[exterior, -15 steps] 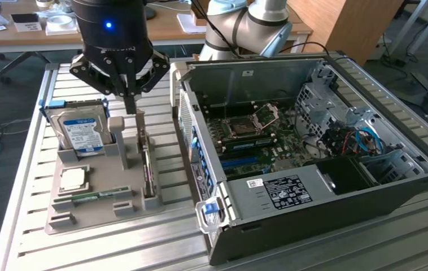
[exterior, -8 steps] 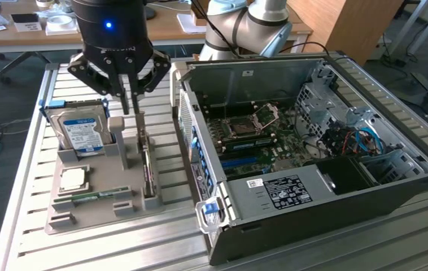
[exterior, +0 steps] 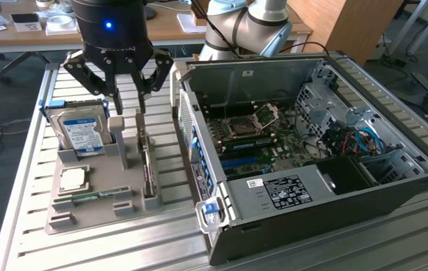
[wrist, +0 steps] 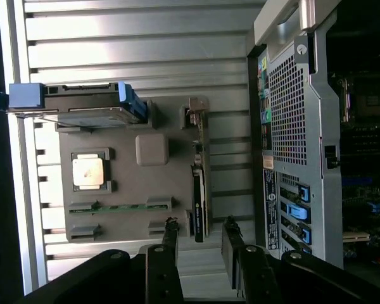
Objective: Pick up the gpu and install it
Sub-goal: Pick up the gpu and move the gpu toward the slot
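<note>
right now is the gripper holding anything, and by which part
Nothing is held. The gripper is open above the gpu, with its fingers apart.

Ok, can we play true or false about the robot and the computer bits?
1. The gripper is holding the gpu. False: it is open and hovers above the gpu, which stands on edge in the grey tray.
2. The hard drive has a blue label. True.
3. The computer case is closed up. False: its side is open and the motherboard shows inside.
4. The square chip lies flat on the grey tray. True.
</note>
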Controlling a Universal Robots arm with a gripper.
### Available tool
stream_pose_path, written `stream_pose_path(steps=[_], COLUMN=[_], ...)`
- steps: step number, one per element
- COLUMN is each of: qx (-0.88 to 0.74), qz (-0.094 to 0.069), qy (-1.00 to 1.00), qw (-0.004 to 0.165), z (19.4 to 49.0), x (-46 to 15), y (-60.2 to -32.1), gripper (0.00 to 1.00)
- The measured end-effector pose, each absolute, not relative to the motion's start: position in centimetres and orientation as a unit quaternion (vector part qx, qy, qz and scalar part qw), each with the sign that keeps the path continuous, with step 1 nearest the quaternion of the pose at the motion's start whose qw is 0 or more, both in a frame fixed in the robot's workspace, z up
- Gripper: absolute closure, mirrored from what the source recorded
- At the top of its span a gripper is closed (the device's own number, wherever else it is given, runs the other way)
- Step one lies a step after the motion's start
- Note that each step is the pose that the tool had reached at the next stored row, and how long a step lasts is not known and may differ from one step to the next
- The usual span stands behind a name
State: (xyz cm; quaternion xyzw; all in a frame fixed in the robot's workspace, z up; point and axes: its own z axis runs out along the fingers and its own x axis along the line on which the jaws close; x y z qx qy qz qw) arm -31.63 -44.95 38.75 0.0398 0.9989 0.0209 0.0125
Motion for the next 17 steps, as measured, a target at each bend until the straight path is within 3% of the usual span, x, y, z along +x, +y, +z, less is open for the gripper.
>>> stream_pose_path(steps=[17], qx=[0.04], qz=[0.021], qy=[0.999], qw=[0.013], z=[37.5], x=[-31.6], y=[-44.9], gripper=[0.59])
